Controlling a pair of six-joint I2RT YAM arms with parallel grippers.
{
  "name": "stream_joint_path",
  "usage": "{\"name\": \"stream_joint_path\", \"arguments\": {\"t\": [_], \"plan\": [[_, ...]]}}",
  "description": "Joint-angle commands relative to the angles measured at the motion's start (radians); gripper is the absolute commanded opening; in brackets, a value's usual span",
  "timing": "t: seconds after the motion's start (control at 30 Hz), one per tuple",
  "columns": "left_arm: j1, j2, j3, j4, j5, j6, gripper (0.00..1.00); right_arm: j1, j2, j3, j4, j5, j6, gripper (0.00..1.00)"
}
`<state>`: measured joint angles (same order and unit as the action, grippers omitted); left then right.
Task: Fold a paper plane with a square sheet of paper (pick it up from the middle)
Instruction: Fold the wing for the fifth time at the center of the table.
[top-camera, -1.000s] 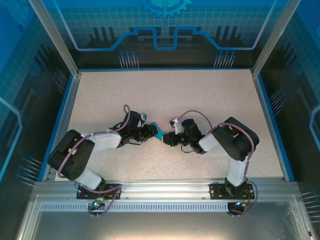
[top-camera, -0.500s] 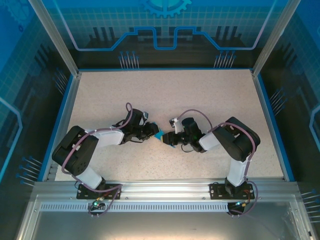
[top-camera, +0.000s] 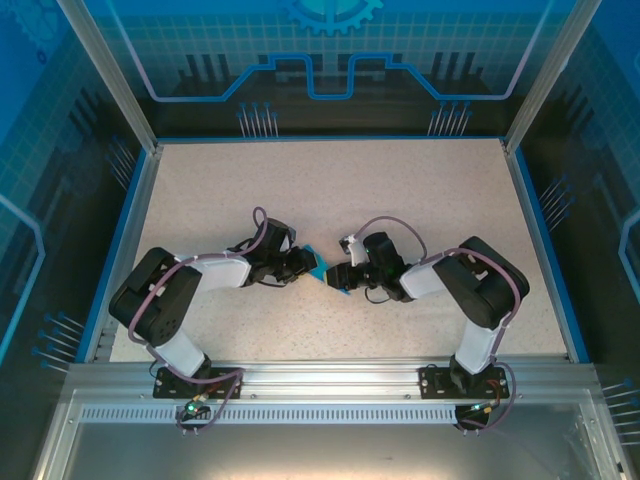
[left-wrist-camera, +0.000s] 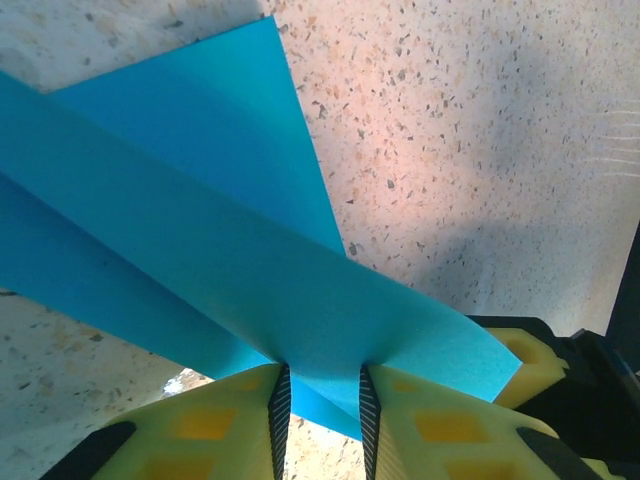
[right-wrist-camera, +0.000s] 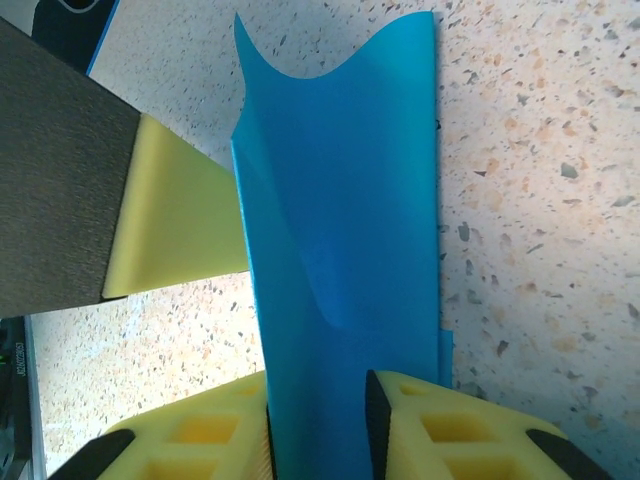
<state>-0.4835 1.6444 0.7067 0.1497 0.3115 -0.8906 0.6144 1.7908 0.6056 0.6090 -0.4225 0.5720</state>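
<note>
The square sheet of paper (top-camera: 319, 266), bright blue and folded into a long layered strip, hangs just above the table between my two grippers. My left gripper (top-camera: 306, 266) reaches it from the left. In the left wrist view its jaws (left-wrist-camera: 320, 385) pinch a bulge of the paper (left-wrist-camera: 200, 230), which touches both pads. From the right comes my right gripper (top-camera: 337, 276). Its jaws (right-wrist-camera: 318, 405) stand apart with the paper (right-wrist-camera: 340, 200) running loosely up between them. A yellow finger (right-wrist-camera: 180, 210) of the left gripper lies against the paper's far side.
The speckled table (top-camera: 330, 190) is bare around the grippers. A blue rim (top-camera: 540, 240) and metal posts border it. Both arm bases sit on the rail (top-camera: 320, 385) at the near edge.
My right jaws have widened around the paper. My left jaws have narrowed a little on it. Both grippers and the paper stayed in nearly the same spot.
</note>
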Motion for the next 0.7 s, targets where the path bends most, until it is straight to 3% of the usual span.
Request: {"name": "stream_joint_path", "arguments": {"t": [0.0,0.13,0.4,0.67], "plan": [[-0.004,0.014,0.033,-0.039,-0.010,-0.002,0.29,-0.012,-0.031,0.033,-0.049,0.009,-0.027,0.30],[-0.004,0.015,0.034,-0.041,-0.010,-0.002,0.29,-0.012,-0.026,0.049,-0.061,0.010,-0.033,0.29],[-0.003,-0.026,0.018,-0.026,-0.001,-0.002,0.31,-0.019,0.015,0.056,-0.070,0.019,0.003,0.14],[-0.004,-0.102,-0.019,0.020,0.032,0.007,0.35,-0.057,0.092,0.067,0.007,-0.108,0.088,0.07]]}}
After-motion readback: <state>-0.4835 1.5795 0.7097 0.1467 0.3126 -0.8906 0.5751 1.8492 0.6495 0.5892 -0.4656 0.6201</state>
